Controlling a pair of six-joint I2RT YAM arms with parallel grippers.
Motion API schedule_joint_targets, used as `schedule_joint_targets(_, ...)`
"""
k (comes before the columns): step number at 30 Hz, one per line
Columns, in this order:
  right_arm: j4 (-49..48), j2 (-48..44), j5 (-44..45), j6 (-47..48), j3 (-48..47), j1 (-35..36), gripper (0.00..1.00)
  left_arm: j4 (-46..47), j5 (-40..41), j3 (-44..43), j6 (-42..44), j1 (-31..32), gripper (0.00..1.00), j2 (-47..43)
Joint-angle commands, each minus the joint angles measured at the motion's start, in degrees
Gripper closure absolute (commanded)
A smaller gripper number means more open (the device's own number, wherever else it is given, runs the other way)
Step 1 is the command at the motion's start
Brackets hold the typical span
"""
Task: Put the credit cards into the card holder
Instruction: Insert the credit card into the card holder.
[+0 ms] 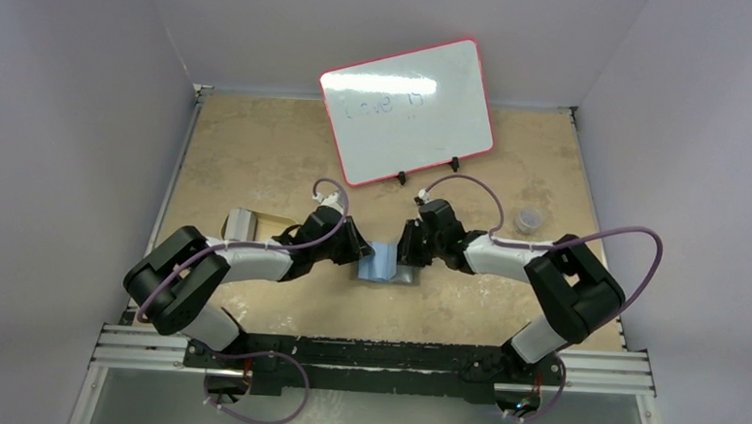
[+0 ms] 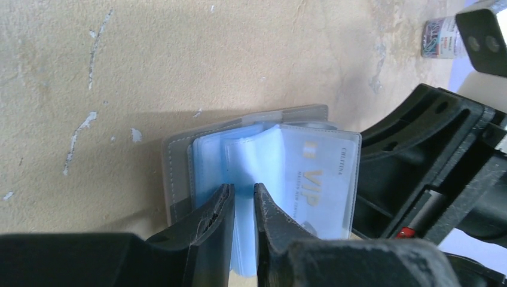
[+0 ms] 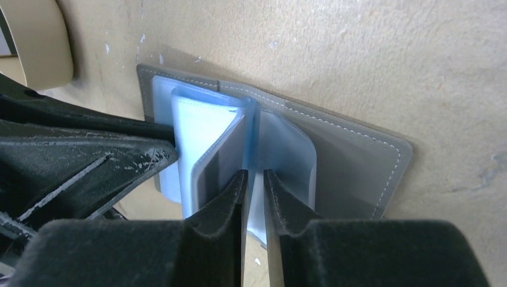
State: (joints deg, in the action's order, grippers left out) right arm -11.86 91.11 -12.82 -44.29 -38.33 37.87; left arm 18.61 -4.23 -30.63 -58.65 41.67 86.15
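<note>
1. Gold tin [image 1: 248, 227] sits far left on the worktop [image 1: 259, 148], just behind the left arm. No loose credit cards visible in any view.
2. Left claw [image 2: 243, 190] is low at the left side of the card holder [image 1: 386, 266]. Its jaws are nearly closed with a blue sleeve leaf between the fingers, which looks like a pinch on that leaf.
3. Card holder lies open and flat at worktop centre between the two claws, grey cover down, blue-clear sleeves fanned up.
4. One credit card [image 2: 317, 179], marked VIP, already sits inside a clear sleeve on the side nearer the right claw.
5. Right claw [image 3: 254, 174] is low at the holder's other side, jaws a narrow slit around the upright fold of the sleeves. Can't tell if it grips or just flanks it.
6. Step in hand, my read: one card is seated and the leaves are being managed, either to hold the holder open or to turn to a free sleeve.
7. Next move needs one claw keeping a sleeve mouth open and the holder pinned. The other has to let go, fetch another card (likely from the tin) and slide it in edge-first. The sleeves are floppy, so the holder may drag.
</note>
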Motion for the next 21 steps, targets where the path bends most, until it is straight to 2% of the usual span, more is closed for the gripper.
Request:
schedule_joint_targets(1,5.2,-3.4,2.7,0.3,0.0,0.3,0.81,-1.6,1.8,-2.4,2.4,0.2,0.83,0.0)
schedule_joint_targets(12,12.3,-13.4,5.5,-0.4,-2.3,-0.2,0.7,-3.9,2.4,-3.3,3.1,0.2,0.83,0.8)
schedule_joint_targets(17,13.3,-13.4,7.5,0.4,-5.0,0.1,0.62,-4.5,2.9,-3.8,3.3,0.2,0.83,0.3)
schedule_joint_targets(21,14.2,-14.6,7.5,-0.1,-6.2,0.5,0.62,-4.6,2.9,-3.9,3.4,0.2,0.83,0.3)
